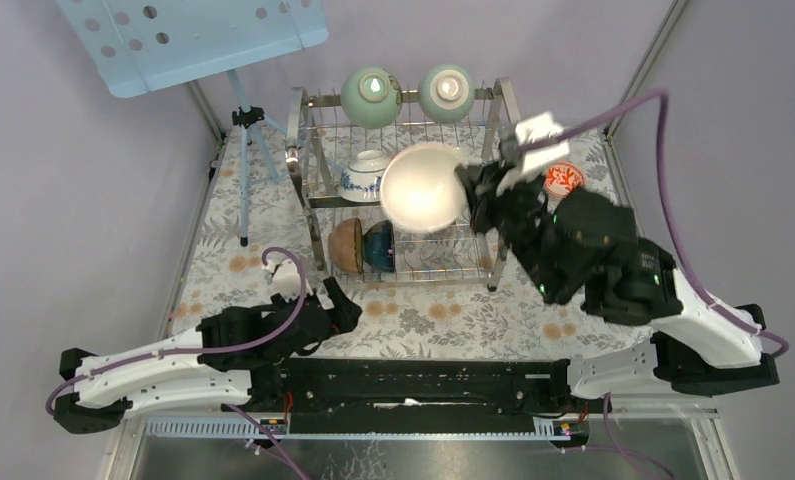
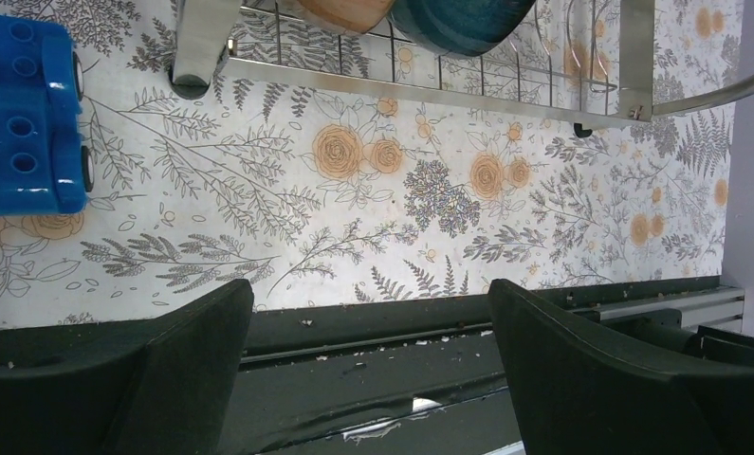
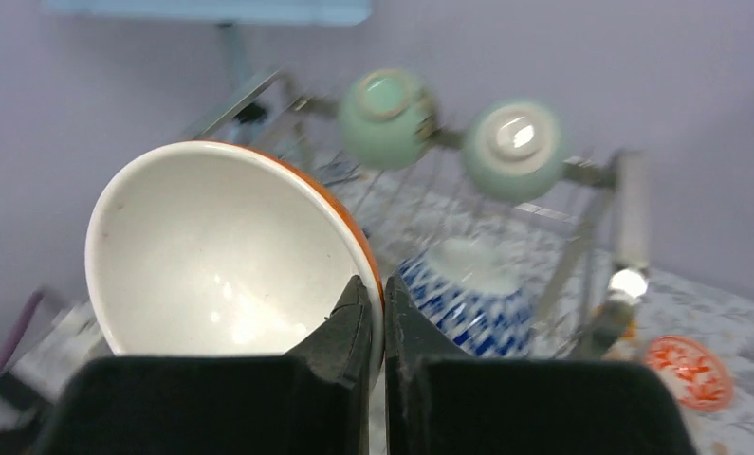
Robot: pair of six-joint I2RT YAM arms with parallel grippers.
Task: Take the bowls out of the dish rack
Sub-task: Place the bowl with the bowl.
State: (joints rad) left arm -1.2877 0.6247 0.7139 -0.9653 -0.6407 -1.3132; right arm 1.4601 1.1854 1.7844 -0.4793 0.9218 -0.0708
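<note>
My right gripper [image 1: 465,188] [image 3: 375,294] is shut on the rim of the orange-white bowl [image 1: 422,187] [image 3: 211,251], which hangs tilted above the dish rack [image 1: 498,200]. Two pale green bowls [image 1: 371,96] [image 1: 445,92] [image 3: 385,116] [image 3: 513,148] perch on the rack's top rail. A blue-and-white bowl [image 1: 365,175] [image 3: 463,289] sits upside down on the upper tier. A brown bowl [image 1: 346,246] and a dark teal bowl [image 1: 378,245] stand in the lower tier. A red-patterned bowl [image 1: 564,179] [image 3: 688,370] rests on the table, right of the rack. My left gripper [image 1: 318,295] [image 2: 368,327] is open and empty near the table's front edge.
A pale blue perforated stand [image 1: 188,35] on a tripod [image 1: 245,150] stands back left. A blue object shows at the left edge of the left wrist view. The rack's front rail [image 2: 430,90] crosses the top of the left wrist view.
</note>
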